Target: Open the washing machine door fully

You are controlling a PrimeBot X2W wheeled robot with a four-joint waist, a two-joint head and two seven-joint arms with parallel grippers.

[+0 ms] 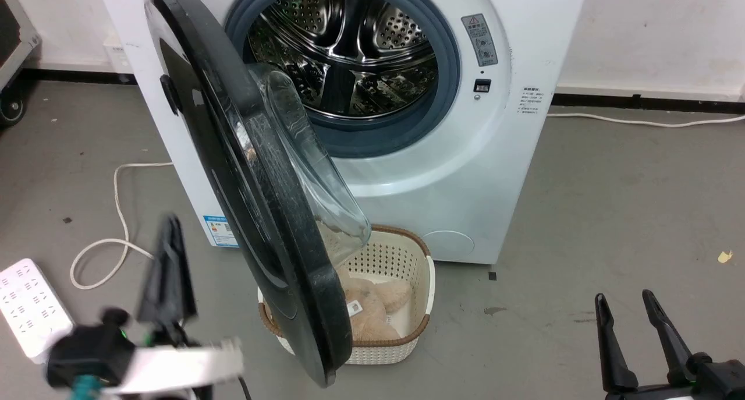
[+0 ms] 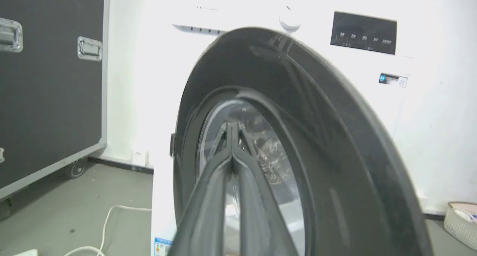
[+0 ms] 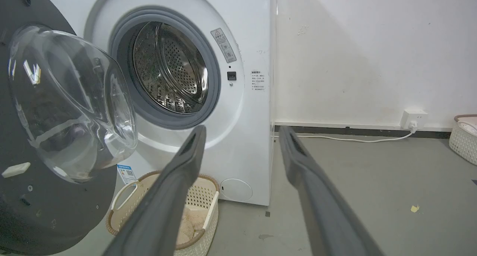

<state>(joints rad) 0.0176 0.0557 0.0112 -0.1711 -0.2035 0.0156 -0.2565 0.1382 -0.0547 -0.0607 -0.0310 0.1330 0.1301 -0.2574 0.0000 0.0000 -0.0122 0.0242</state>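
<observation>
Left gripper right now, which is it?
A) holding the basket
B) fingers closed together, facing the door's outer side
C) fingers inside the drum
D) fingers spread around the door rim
B: in the left wrist view the left gripper has its fingers meeting at the tips, with the glossy outer side of the washing machine door behind them.

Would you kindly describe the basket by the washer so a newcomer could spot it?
Find the white washing machine. On the floor at its foot, by the open black door, sits the cream perforated basket, brown-rimmed, with fluffy beige contents.
</observation>
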